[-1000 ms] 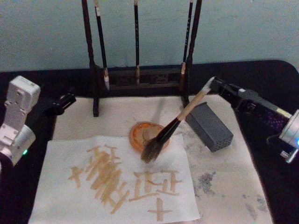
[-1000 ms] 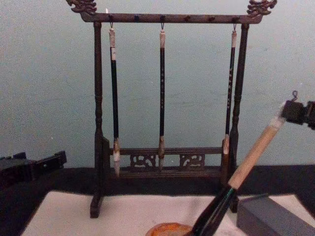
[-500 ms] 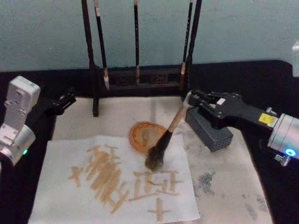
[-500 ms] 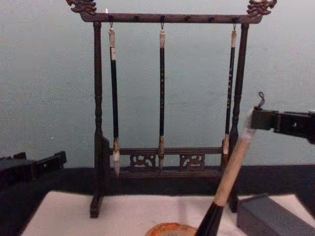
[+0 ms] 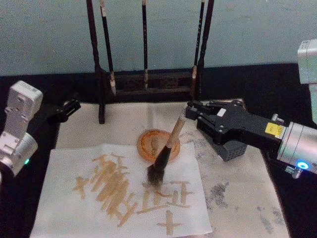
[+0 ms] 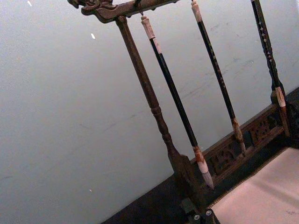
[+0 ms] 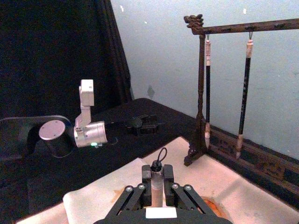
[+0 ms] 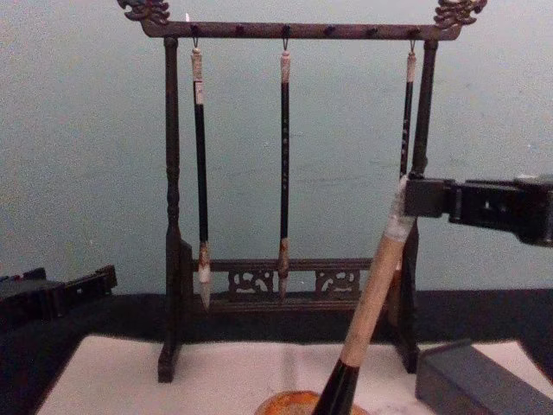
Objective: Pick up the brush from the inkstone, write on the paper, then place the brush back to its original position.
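Note:
My right gripper [image 5: 187, 112] is shut on the top end of the brush [image 5: 171, 141], which slants down to the left. Its bushy bristles [image 5: 155, 175] are at the paper [image 5: 64, 166], just above the tan strokes; whether they touch it I cannot tell. The paper lies at the front and carries many tan strokes. The round orange inkstone [image 5: 148, 144] sits behind the bristles, under the handle. In the chest view the gripper [image 8: 416, 195] holds the pale handle of the brush [image 8: 376, 285]. The wrist view shows the brush's looped top [image 7: 157, 173] between the pads. My left gripper [image 5: 68, 107] rests at the left.
A dark wooden rack [image 5: 148, 82] with three thin hanging brushes [image 8: 284, 156] stands at the back. A grey block [image 5: 232, 149] lies under my right gripper. Under everything lies a pale mat [image 5: 237, 198] with grey stains at the right, on a black table.
My right gripper has moved left and nearer over the grey block. The brush now stands steeper, and its bristles have shifted left and forward from beside the inkstone onto the paper.

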